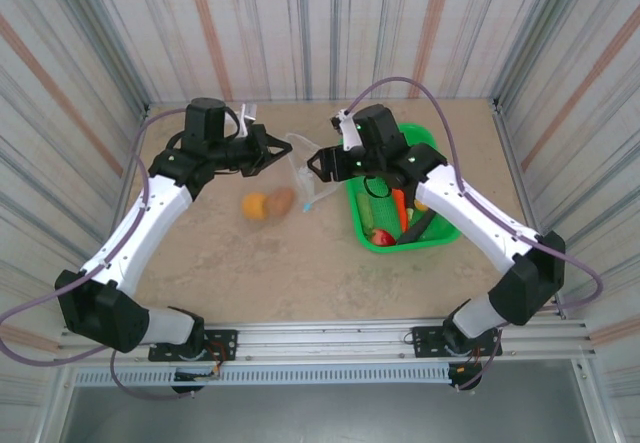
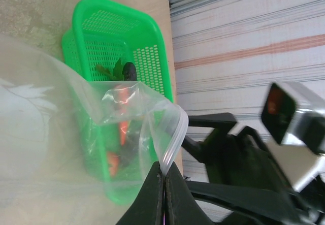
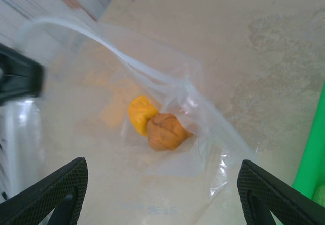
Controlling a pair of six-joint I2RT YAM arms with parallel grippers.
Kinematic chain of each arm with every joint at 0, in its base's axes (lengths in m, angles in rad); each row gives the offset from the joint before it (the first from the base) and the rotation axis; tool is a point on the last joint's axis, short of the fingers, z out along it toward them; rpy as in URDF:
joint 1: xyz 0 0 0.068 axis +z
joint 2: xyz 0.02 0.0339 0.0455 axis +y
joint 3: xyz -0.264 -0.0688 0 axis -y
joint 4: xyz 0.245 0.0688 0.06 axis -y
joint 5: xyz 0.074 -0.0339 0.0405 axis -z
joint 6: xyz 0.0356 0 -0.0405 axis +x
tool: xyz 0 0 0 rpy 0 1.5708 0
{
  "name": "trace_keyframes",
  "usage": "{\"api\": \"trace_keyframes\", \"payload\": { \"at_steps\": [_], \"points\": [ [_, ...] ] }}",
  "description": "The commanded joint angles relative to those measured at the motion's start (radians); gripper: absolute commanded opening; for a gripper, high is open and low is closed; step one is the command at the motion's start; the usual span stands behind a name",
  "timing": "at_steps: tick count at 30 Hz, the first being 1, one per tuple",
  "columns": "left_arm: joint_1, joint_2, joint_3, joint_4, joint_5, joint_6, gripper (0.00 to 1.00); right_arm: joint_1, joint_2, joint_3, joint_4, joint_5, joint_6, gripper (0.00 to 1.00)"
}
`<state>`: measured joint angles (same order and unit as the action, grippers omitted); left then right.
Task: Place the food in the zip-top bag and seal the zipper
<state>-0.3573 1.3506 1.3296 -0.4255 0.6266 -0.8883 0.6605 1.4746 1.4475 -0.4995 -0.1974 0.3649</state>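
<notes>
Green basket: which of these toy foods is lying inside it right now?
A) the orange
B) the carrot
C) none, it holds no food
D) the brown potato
B: the carrot lies inside the green basket, while the potato and the orange lie off to its left by the clear bag.

We see a beige, marbled desk. Near its middle an orange and a brown potato rest touching, side by side. The clear zip-top bag shows crinkled about them; we cannot tell whether they sit inside it or behind it. Well apart, to the right, a green mesh basket stands flat on the desk.
</notes>
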Motion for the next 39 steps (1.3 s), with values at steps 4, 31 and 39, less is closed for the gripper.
{"api": "trace_keyframes", "payload": {
  "at_steps": [4, 31, 39],
  "points": [
    [0.006, -0.023, -0.031, 0.001, -0.026, 0.023, 0.00, -0.113, -0.146, -0.082, -0.079, 0.131, 0.095, 0.72],
    [-0.035, -0.032, -0.087, 0.050, 0.020, 0.030, 0.00, -0.300, 0.335, -0.180, -0.150, -0.073, 0.066, 0.60],
    [-0.036, -0.030, -0.089, 0.043, 0.017, 0.038, 0.00, -0.304, 0.477, -0.133, -0.140, -0.022, 0.043, 0.55]
  ]
}}
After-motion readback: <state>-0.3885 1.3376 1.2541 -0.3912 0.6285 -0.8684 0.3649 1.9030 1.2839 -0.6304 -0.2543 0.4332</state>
